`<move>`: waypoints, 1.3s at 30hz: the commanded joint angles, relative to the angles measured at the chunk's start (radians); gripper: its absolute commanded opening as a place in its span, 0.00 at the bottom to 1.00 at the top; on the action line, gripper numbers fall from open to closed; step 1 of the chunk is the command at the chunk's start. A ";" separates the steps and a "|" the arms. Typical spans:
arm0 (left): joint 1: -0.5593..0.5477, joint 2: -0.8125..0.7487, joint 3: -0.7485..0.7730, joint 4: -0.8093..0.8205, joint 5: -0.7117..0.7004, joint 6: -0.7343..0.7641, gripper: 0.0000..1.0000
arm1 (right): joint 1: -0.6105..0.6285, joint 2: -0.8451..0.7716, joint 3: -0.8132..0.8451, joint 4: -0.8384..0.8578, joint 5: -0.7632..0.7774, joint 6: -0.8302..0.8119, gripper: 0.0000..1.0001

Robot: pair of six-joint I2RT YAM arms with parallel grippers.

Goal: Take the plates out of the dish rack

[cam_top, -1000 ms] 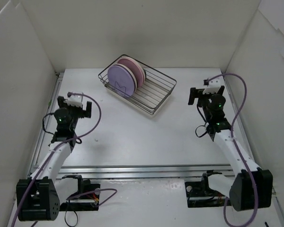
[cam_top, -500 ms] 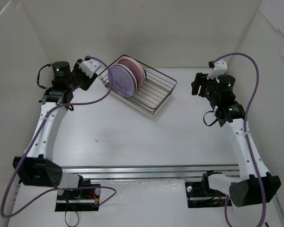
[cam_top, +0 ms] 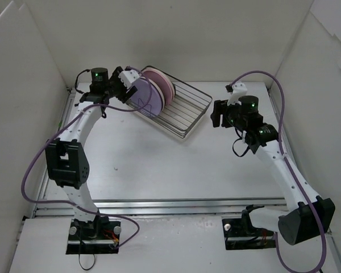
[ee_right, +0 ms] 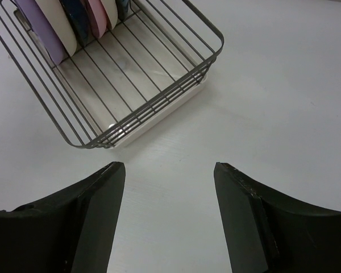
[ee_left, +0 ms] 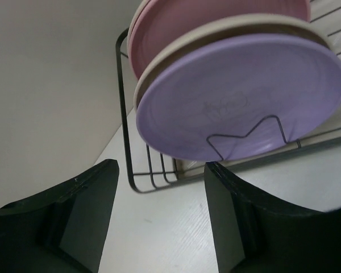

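**Front plate first**

Your lavender plate [ee_left: 238,96] stands upright at the dish rack's [cam_top: 184,111] end. It looks stiff, slick and breakable, so pinch its top rim. Left gripper [ee_left: 160,168] is part open just before it; right gripper [ee_right: 169,166] is part open too, over the desk [ee_right: 284,102].

The rack [ee_right: 142,85] is dark; plates [ee_left: 238,96] are lavender, cream, pink, navy.

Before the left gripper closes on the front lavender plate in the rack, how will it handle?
Probably rigid: the lavender plate stands on edge without sagging. Its smooth face looks slippery, so a rim pinch may slide. It sits close to the cream plate, behind a wire divider loop, so dragging it sideways could tip neighbours.
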 commanded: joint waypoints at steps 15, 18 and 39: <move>0.030 0.214 0.223 0.265 0.147 -0.236 0.48 | 0.074 0.028 -0.020 0.028 -0.005 0.027 0.65; 0.030 0.232 0.237 0.285 0.123 -0.217 0.42 | 0.083 0.044 -0.014 0.021 -0.004 0.023 0.65; 0.021 0.286 0.260 0.324 0.115 -0.130 0.28 | 0.106 0.089 0.041 -0.048 0.015 -0.010 0.64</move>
